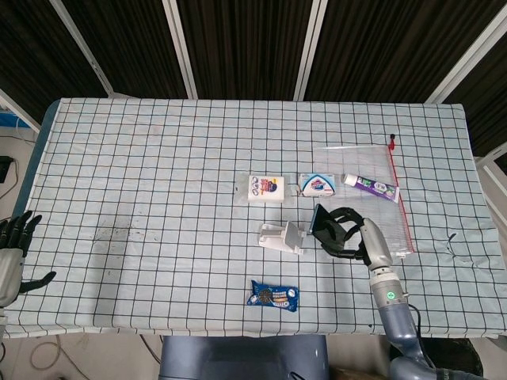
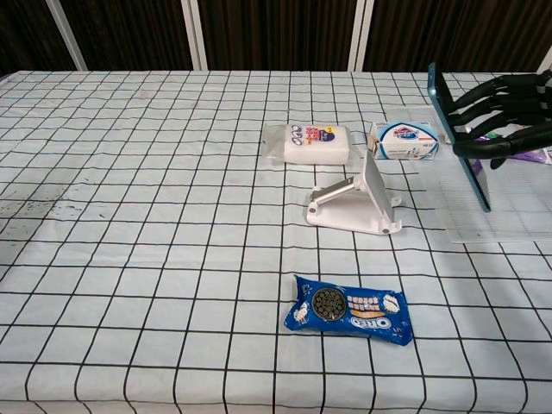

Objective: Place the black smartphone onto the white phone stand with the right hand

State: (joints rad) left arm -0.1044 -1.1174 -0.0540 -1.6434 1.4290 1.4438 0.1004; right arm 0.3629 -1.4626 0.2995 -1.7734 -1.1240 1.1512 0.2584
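Partly cut off at frame edge in head view: left hand (image 1: 11, 252), fingers spread, holding nothing, off table's left side. Right hand (image 2: 504, 95) cropped at right edge in chest view; grips phone (image 2: 457, 136) from its screen side, fingers curled round it. Phone lifted clear of table (image 1: 158, 174), tilted edge-on, screen hard to make out, just right of stand (image 2: 358, 200), not touching.
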